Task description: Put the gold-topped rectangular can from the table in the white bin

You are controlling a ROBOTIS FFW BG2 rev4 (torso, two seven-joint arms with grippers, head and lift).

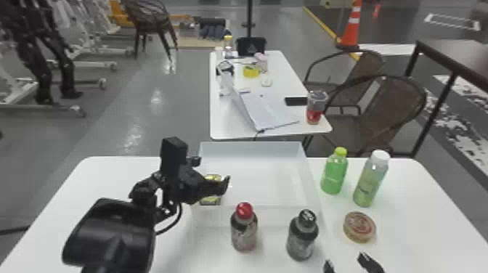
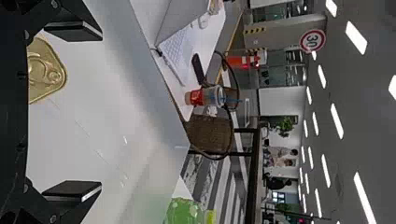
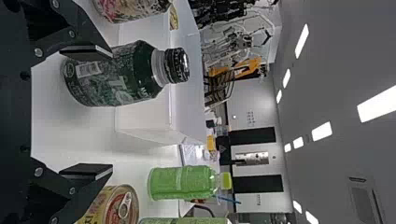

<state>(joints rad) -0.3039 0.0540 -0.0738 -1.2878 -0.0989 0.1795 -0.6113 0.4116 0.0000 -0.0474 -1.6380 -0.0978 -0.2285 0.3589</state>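
Observation:
Inside the white bin (image 1: 265,174), at its left side, stands the gold-topped rectangular can (image 1: 211,200). My left gripper (image 1: 212,174) is over that side of the bin, partly covering the can. In the left wrist view the can's gold lid (image 2: 45,70) lies between the spread fingers of my left gripper (image 2: 72,112), nearer the upper finger and touching neither as far as shows. My right gripper (image 1: 350,263) is parked at the front edge of the table; in the right wrist view my right gripper (image 3: 86,112) stands open, holding nothing.
A red-capped bottle (image 1: 244,228) and a black-capped bottle (image 1: 302,236) stand before the bin. To its right are a green bottle (image 1: 334,174), a white-capped bottle (image 1: 370,181) and a round flat can (image 1: 359,227). Another table (image 1: 232,127) stands behind.

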